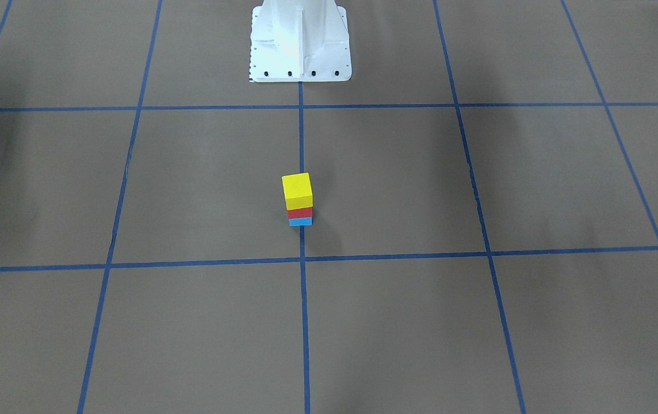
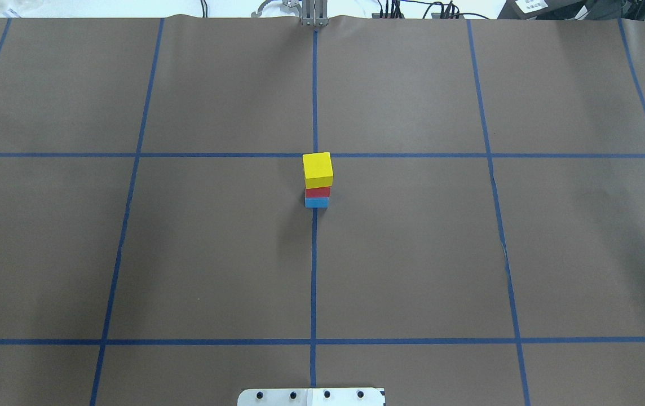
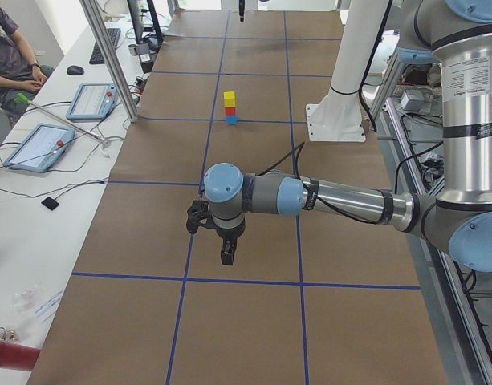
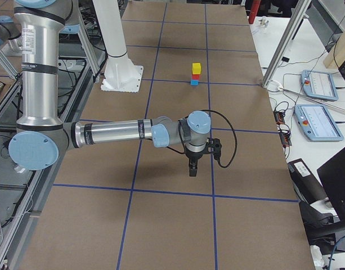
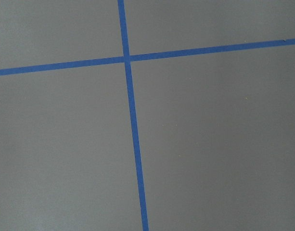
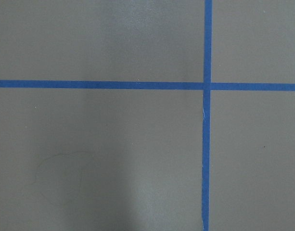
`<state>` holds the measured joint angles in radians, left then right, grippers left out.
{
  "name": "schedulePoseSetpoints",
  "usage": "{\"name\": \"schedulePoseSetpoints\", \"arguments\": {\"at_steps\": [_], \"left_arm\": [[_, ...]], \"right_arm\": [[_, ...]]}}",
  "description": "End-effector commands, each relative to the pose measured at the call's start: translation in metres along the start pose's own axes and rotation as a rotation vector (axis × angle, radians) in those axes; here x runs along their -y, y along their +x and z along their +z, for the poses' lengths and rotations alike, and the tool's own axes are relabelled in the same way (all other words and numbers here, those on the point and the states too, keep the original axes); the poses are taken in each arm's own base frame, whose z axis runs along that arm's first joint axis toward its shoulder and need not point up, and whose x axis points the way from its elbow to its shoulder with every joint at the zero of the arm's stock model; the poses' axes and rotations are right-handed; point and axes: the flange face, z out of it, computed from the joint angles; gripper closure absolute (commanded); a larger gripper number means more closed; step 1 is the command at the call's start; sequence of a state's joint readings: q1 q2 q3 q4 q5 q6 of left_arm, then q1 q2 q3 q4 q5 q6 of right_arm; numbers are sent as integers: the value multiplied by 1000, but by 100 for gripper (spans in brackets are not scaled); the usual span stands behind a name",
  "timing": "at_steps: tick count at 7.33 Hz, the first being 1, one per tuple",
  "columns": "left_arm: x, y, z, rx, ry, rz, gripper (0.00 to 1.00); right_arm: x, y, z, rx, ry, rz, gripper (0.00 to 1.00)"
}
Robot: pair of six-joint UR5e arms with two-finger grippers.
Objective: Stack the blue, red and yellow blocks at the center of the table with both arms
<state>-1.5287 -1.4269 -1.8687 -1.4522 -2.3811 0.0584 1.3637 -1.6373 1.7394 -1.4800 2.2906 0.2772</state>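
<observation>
Stack (image 1: 298, 201): we find the blue block (image 2: 316, 202) at the bottom, the red block (image 2: 317, 192) on it and the yellow block (image 2: 317, 166) on top, each touching the next.
Position: it stands at the middle of the table (image 2: 412, 254), on the central tape line (image 2: 314, 270), in line with the robot base (image 1: 300, 40).
Long axis: vertical. The faces look roughly flush, with the yellow block perhaps turned a shade off the two below.
Task status: we judge the stacking done, since all three colours are up and nothing touches them.
Left gripper (image 3: 226, 255): it hangs above bare paper, fingers pointing down, toward the robot's left end of the table, well apart from the stack.
Right gripper (image 4: 192, 170): it mirrors this toward the robot's right end, also well apart from the stack.
Jaws: we cannot tell whether either pair is parted or closed. They show in the side views alone, and the wrist cameras catch only paper and tape. Neither appears to hold a block.
Key relation: the stack lies inward from both grippers, toward the table centre, and neither arm looks clearly nearer.
Next move: we expect none beyond keeping both arms away from the column.
</observation>
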Motion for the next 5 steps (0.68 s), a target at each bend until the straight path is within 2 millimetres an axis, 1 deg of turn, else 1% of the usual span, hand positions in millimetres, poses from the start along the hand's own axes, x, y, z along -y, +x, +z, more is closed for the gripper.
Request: {"name": "schedulePoseSetpoints", "arguments": {"at_steps": [1,2,3,4,5], "left_arm": [[-7,2,-2,-1,7,7,0],[-2,5,-4,-1,11,13,0],[0,2,-2,1,8,9,0],[0,6,-5,0,14,16,0],[1,5,-4,0,12,15,0]], "right_arm": [[2,-1,-1,-1,4,-4,0],[3,-3,-3,0,7,-7,0],[4,-4,-3,-1,10,-9,0],[6,-6,-5,1,15,-13,0],[6,-5,-5,0,13,-12,0]]}}
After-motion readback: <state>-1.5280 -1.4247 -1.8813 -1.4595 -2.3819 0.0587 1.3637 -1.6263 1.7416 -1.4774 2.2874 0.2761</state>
